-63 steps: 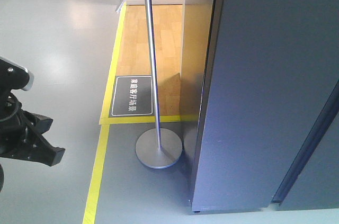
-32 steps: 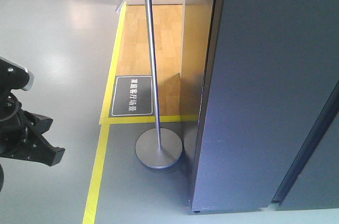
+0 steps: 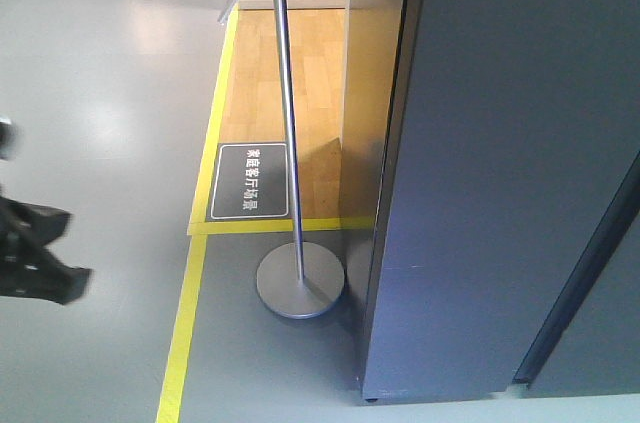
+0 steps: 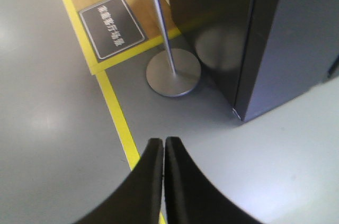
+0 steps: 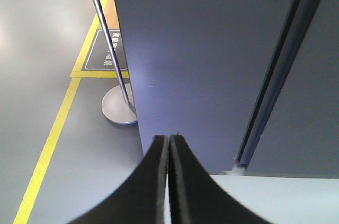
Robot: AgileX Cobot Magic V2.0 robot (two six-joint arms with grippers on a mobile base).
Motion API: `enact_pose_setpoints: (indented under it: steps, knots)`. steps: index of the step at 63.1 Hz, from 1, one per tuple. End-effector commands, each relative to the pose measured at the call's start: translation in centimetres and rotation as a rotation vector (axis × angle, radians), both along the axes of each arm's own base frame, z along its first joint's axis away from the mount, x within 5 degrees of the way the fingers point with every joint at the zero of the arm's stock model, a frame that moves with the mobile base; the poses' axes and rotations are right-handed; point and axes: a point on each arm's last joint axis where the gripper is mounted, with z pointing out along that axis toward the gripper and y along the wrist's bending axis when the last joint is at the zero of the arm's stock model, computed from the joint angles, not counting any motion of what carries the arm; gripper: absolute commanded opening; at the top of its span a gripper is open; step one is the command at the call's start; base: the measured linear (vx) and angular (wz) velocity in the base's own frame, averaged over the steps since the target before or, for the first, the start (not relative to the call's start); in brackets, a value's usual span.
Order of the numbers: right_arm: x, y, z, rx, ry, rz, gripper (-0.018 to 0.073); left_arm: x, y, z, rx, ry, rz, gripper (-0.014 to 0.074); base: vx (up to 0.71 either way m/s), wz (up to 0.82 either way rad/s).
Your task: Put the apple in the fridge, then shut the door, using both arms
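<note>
Left wrist view: the left pincer (image 4: 163, 152) is pressed shut on nothing, its 2 fingers touching, aimed at the grey floor (image 4: 47, 144) beside a yellow line (image 4: 117, 123). The right pincer (image 5: 168, 147) is likewise closed and empty, pointing at the fridge (image 5: 196, 49), whose door (image 3: 600, 293) looks shut, probably because the apple is already inside; no apple shows anywhere. A sign stand (image 3: 299, 280) sits just beside the fridge's corner.
</note>
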Motion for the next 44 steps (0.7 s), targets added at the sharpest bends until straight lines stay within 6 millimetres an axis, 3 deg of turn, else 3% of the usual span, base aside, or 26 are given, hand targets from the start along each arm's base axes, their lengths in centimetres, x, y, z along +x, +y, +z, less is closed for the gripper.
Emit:
enact_pose_setpoints:
  steps: [1, 10, 26, 44]
  knots:
    - [0.2, 0.0, 1.2, -0.008, -0.076, 0.007, -0.0003, -1.1, 1.1, 1.5, -0.105, -0.074, 0.054, -0.0006, 0.0, 0.0]
    - [0.2, 0.0, 1.2, -0.008, -0.076, 0.007, -0.0003, -3.9, 3.0, 0.4, -0.234, -0.118, 0.14, -0.0006, 0.0, 0.0]
    - [0.2, 0.0, 1.2, -0.008, -0.076, 0.007, -0.0003, -9.1, 5.2, -3.6, -0.35, -0.286, 0.246, -0.0006, 0.0, 0.0]
    - [0.2, 0.0, 1.2, -0.008, -0.076, 0.007, -0.0003, -12.3, 6.2, -7.5, -0.386, -0.521, 0.289, -0.0006, 0.0, 0.0]
